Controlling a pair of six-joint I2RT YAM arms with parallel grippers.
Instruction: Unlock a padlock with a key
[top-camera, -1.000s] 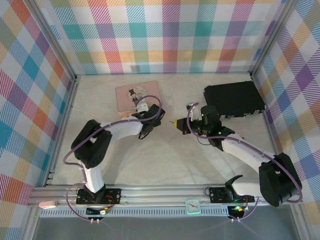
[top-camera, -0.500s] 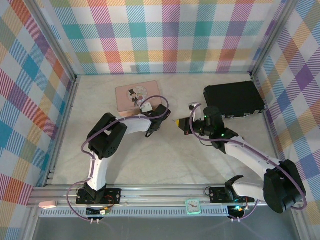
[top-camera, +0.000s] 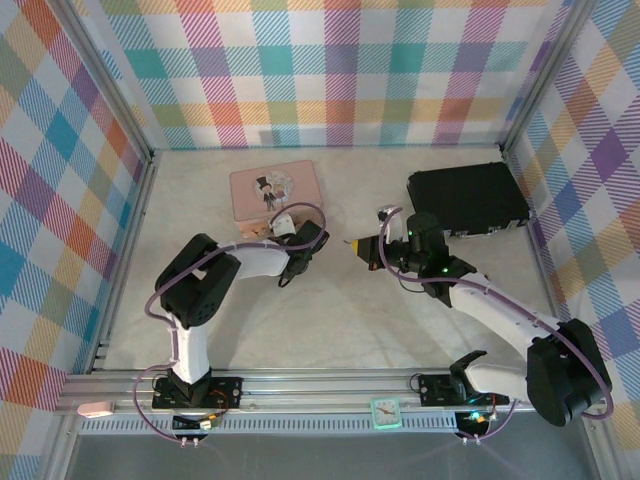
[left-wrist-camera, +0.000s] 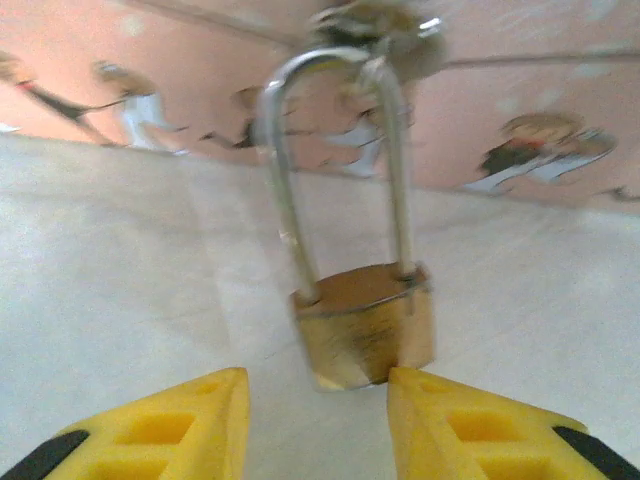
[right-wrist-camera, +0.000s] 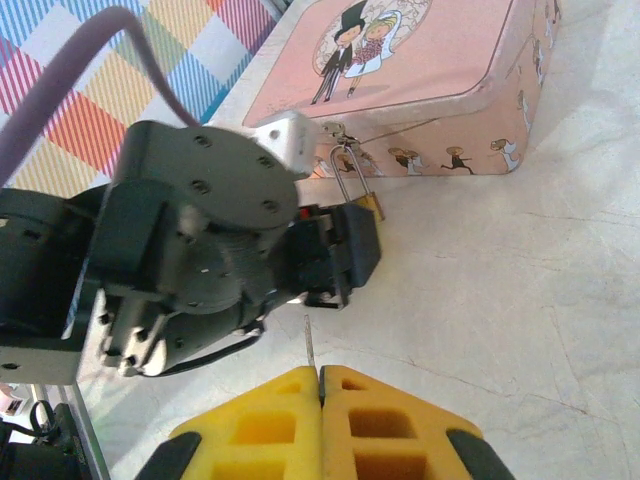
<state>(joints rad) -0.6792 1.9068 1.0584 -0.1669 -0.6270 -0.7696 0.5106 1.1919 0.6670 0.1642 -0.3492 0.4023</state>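
The small brass padlock (left-wrist-camera: 365, 325) hangs by its silver shackle (left-wrist-camera: 285, 200) from the hasp of the pink tin (left-wrist-camera: 200, 90), its body resting on the table. My left gripper (left-wrist-camera: 317, 385) is open, and the lock body lies just past its yellow fingertips (left-wrist-camera: 455, 415), close against the right one. In the right wrist view the padlock (right-wrist-camera: 368, 204) shows in front of my left gripper (right-wrist-camera: 340, 250). My right gripper (right-wrist-camera: 322, 372) is shut on the key (right-wrist-camera: 308, 343), whose thin blade pokes out toward the lock, a short way off.
The pink tin (top-camera: 275, 190) lies at the back left of the white table. A black box (top-camera: 468, 198) sits at the back right, behind my right gripper (top-camera: 362, 250). Checked walls enclose the table on three sides.
My left jaws have narrowed around the lock's position, and the left wrist swung slightly right and back while its elbow shifted. The right gripper moved up a little, then held still with the key.
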